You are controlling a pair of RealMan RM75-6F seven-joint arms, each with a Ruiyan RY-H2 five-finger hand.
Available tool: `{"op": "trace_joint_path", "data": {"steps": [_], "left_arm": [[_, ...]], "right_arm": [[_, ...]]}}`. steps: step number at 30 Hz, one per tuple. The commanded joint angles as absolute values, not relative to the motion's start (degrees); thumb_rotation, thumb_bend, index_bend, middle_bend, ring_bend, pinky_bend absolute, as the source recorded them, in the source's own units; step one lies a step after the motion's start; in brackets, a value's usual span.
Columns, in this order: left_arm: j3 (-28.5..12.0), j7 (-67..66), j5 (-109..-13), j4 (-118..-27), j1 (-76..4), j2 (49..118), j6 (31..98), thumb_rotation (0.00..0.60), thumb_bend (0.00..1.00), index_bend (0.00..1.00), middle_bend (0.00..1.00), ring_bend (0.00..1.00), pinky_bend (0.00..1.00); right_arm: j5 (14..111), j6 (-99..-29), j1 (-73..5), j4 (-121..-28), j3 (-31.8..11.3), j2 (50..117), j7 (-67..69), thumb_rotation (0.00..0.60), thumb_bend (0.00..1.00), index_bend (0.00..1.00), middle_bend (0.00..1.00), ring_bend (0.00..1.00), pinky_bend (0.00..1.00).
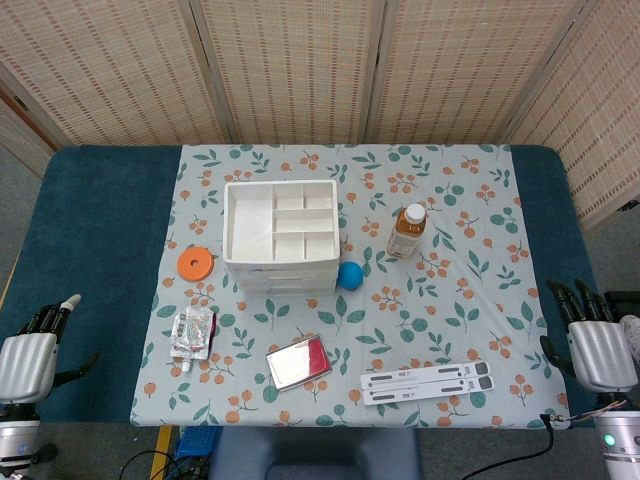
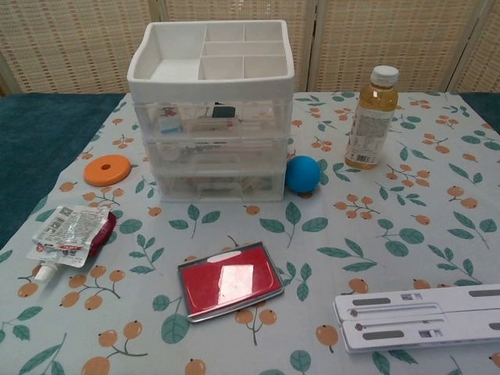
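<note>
My left hand (image 1: 30, 358) hangs at the table's front left corner over the blue cloth, fingers apart and holding nothing. My right hand (image 1: 592, 340) sits at the front right edge, fingers also spread and empty. Neither hand shows in the chest view. Nearest the left hand lies a silver spouted pouch (image 1: 193, 333) (image 2: 69, 234). Nearest the right hand lies a flat white stand (image 1: 427, 381) (image 2: 422, 317). A white drawer unit (image 1: 280, 235) (image 2: 212, 109) with a divided top tray stands mid-table.
A blue ball (image 1: 349, 275) (image 2: 302, 173) rests against the drawer unit's right side. An orange ring (image 1: 195, 263) (image 2: 108, 169) lies to its left. A bottle of amber drink (image 1: 407, 231) (image 2: 371, 117) stands upright to the right. A red tin (image 1: 298, 361) (image 2: 229, 280) lies near the front edge.
</note>
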State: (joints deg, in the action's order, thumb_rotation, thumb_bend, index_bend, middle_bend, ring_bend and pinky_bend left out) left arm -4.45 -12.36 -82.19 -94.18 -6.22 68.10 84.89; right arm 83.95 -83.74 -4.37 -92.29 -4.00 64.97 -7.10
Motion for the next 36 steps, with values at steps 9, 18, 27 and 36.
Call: {"op": "trace_joint_path", "data": {"steps": [9,18,27,36], "left_arm": [[-4.04,-8.40,-83.40,-95.25,-6.45,67.31,84.51,0.600,0.19,0.17,0.21,0.20,0.39],[-4.56,1.57,-87.52,-95.94,-8.44,66.82,84.03,0.600,0.19,0.28,0.37,0.35,0.47],[-4.00,11.68,-94.70,-97.62,-15.28,67.58,77.69,0.600,0.19,0.37,0.64,0.66,0.92],[-2.25,19.81,-99.85,-96.65,-23.76,73.20,69.23,0.600,0.19,0.20,0.82,0.90,1.00]], "right_arm": [[83.97,-85.37,-3.80,-92.05,-4.44,64.74,-6.97,0.600,0.36,0.03,0.13,0.06,0.11],[83.71,-87.02,-3.19,-92.02,-5.18,64.25,-6.34,0.600,0.36,0.03,0.13,0.06,0.11],[84.37,-86.90,-3.23,-92.38,-4.94,63.85,-5.56,0.600,0.36,0.03,0.13,0.06,0.11],[84.55,-88.22,-2.51,-93.45,-5.08,62.86,-5.78,0.600,0.36,0.03,0.13,0.06,0.11]]}}
